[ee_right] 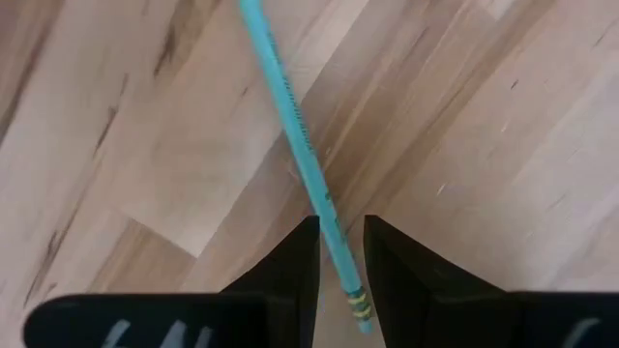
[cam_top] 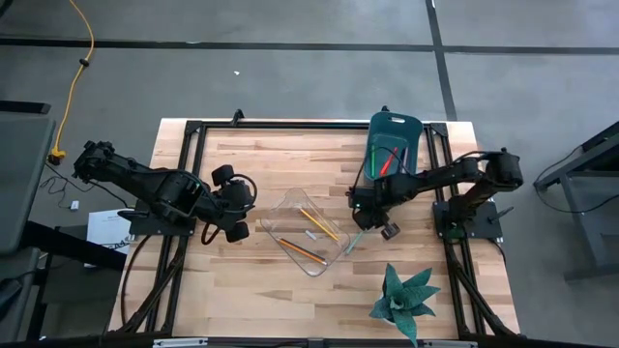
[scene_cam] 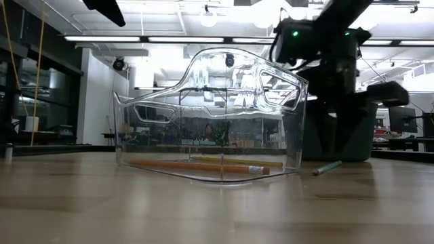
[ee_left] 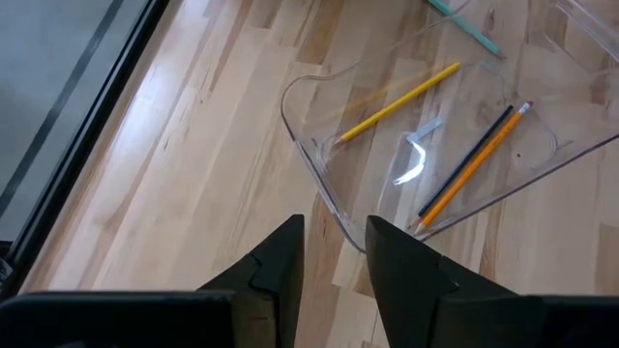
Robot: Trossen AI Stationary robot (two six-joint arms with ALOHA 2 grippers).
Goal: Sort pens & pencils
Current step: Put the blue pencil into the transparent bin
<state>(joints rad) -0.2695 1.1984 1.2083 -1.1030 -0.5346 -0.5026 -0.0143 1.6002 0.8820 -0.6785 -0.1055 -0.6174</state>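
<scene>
Two arms stand over the wooden surface [cam_top: 251, 290]. A clear bin [cam_top: 280, 215] holds yellow pencils [cam_top: 319, 224]; the teal bin [cam_top: 406, 130] holds pens [cam_top: 387, 161]. Right end effector [ee_right: 340, 253] is narrowly apart around the teal pencil [ee_right: 290, 116] lying flat. Left end effector [ee_left: 334, 253], slightly apart, holds nothing.
</scene>
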